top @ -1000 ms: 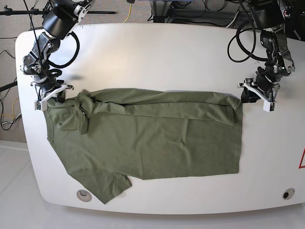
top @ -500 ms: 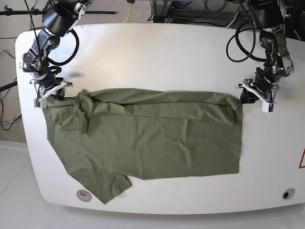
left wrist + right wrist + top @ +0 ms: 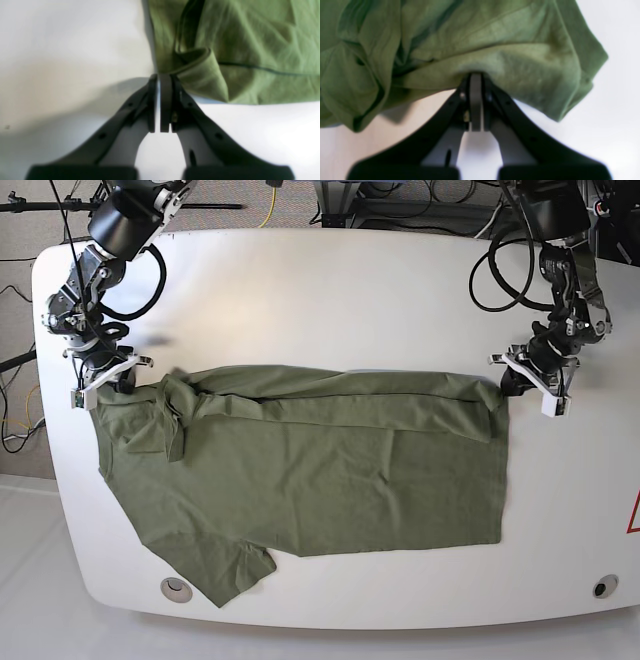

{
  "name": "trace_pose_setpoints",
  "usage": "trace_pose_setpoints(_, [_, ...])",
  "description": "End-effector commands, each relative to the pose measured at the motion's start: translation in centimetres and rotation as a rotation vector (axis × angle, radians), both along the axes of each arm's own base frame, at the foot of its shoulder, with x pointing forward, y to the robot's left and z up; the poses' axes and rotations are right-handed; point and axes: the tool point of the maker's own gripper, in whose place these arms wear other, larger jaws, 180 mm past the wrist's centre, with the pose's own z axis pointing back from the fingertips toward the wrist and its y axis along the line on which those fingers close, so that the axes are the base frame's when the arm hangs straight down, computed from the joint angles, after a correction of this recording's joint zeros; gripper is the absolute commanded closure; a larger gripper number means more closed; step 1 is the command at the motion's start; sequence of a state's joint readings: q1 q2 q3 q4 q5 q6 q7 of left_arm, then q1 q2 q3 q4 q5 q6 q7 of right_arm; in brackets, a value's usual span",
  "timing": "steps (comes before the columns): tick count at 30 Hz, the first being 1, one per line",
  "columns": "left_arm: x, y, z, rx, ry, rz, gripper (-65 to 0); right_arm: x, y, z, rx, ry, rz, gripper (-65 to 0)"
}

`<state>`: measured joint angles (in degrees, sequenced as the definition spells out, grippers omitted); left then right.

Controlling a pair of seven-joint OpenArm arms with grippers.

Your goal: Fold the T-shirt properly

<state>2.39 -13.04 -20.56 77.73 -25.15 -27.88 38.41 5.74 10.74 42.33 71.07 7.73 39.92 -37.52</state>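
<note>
Worktop [image 3: 320, 290]: white, carrying everything.
T-shirt [image 3: 300, 470]: lying across the worktop, far edge folded over; looking soft, light, limp, likely sagging unless lifted by two corners together.
Right jaws [image 3: 476, 75]: pressing closed, pinching the bunched sleeve-end edge.
Left jaws [image 3: 162, 76]: standing closed, nipping the hem corner [image 3: 200, 72].

Base view high overhead, looking straight down on most of the white rounded table [image 3: 320, 300]; each wrist view low and close behind its black fingers [image 3: 166, 100], sharing with base one far corner of the olive-green cotton T-shirt [image 3: 300, 470].
</note>
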Motion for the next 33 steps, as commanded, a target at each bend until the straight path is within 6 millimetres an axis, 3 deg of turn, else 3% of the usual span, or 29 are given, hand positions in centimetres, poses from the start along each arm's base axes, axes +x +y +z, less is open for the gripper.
trace_pose_setpoints(1, [1.0, -0.3, 1.7, -0.001, -0.052, -0.014, -4.1, 0.7, -0.7, 0.9, -0.018, -0.022, -0.002, -0.4])
trace_pose_setpoints(14, [1.3, -0.8, 1.5, -0.029, -0.068, -0.002, -1.5, 0.9, -0.7, 1.5, -0.029, -0.041, -0.002, -0.1])
trace_pose_setpoints(33, [1.1, 1.9, 0.7, 0.021, -0.022, 0.019, -1.5, 1.2, -0.7, 1.8, -0.024, -0.053, -0.006, -0.3])
